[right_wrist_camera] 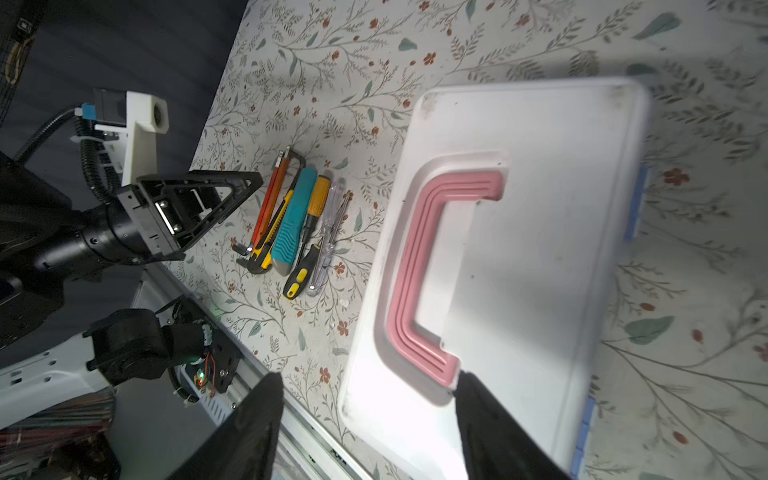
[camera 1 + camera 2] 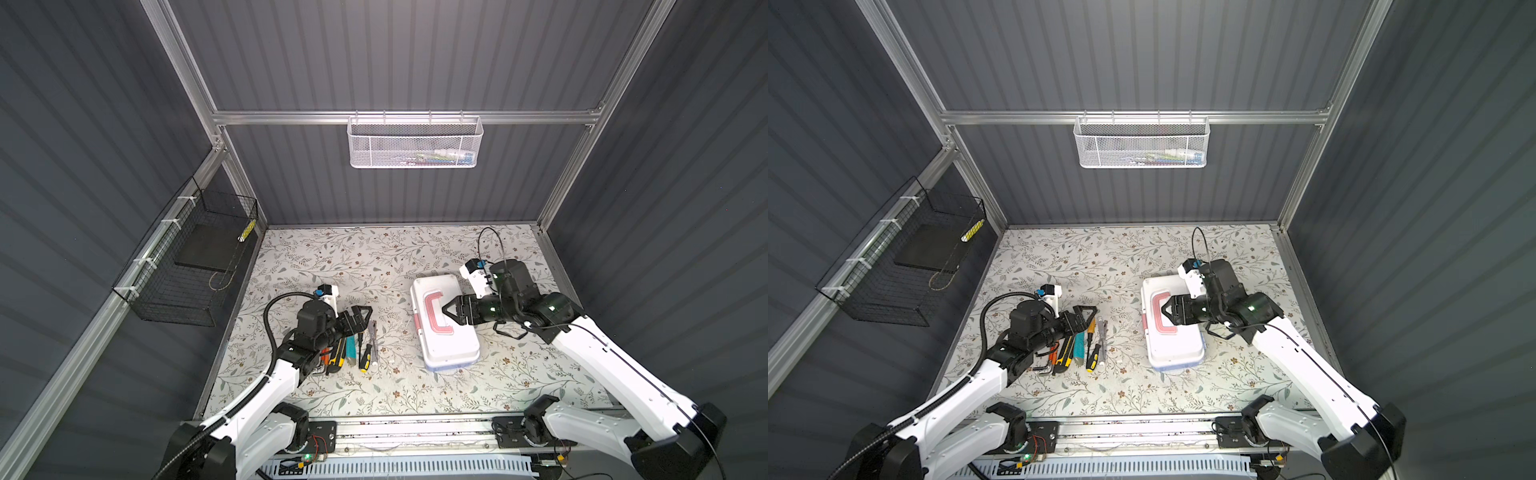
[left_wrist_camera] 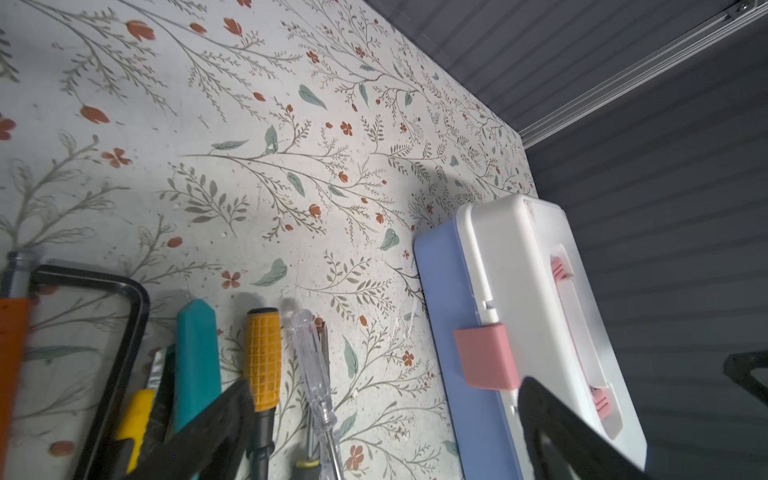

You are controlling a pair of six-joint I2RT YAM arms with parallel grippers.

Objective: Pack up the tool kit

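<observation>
The tool kit (image 2: 446, 336) lies closed on the floral mat, right of centre in both top views, white lid up with its pink C-shaped handle (image 1: 409, 266). My right gripper (image 2: 449, 311) hovers over the lid at the handle, open, with nothing between its fingers; one fingertip (image 1: 469, 386) is close to the handle's end. Left of the box several hand tools (image 2: 353, 349) lie in a row: a teal cutter (image 3: 195, 353), a yellow-handled screwdriver (image 3: 262, 357) and a clear-handled one (image 3: 309, 353). My left gripper (image 2: 360, 319) is wide open just above them, holding nothing.
A white mesh basket (image 2: 415, 143) hangs on the back wall. A black wire basket (image 2: 187, 266) is fixed to the left wall. Grey walls close in three sides of the mat. A metal rail (image 2: 415, 432) runs along the front edge.
</observation>
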